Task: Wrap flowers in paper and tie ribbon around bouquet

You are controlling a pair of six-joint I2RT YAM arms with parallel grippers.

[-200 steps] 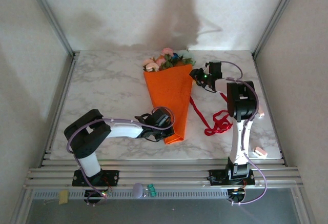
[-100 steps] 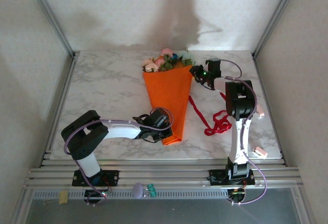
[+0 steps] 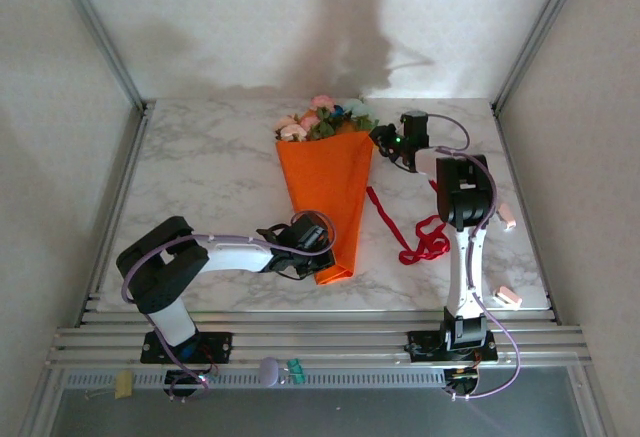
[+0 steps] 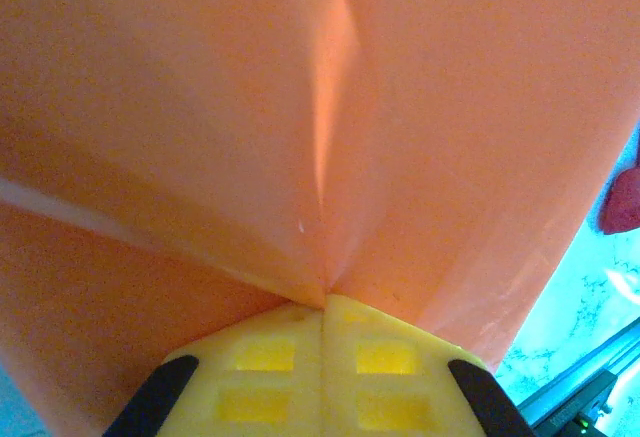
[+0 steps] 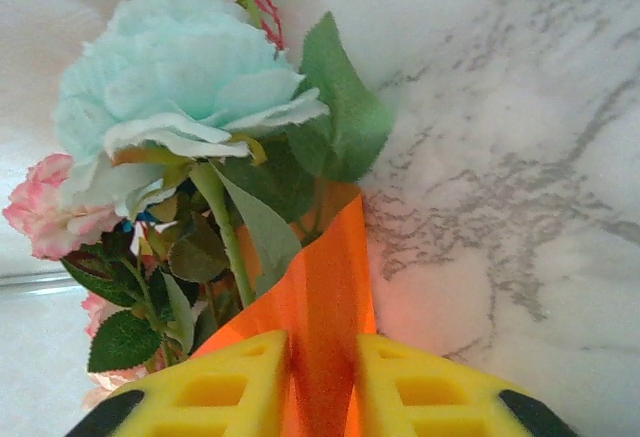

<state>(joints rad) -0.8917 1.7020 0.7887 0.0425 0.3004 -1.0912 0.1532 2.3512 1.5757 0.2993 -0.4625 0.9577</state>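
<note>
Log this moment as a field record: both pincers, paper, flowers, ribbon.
left pincer: shut on the narrow end of the paper
right pincer: astride the paper's wide rim, beside the flowers; grip unclear
paper: rolled into an orange cone, lying on the table
flowers: heads stick out of the cone's wide, far end
ribbon: loose on the table to the right of the cone, not tied around it

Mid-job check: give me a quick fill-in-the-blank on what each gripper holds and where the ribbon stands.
The paper pinched shut by the left gripper is ____ in colour.
The right gripper is part open around the wide rim of the bouquet beside the ____.
The ribbon lies loose on the table, not yet ____ around it.
Missing: orange; flowers; tied.
</note>
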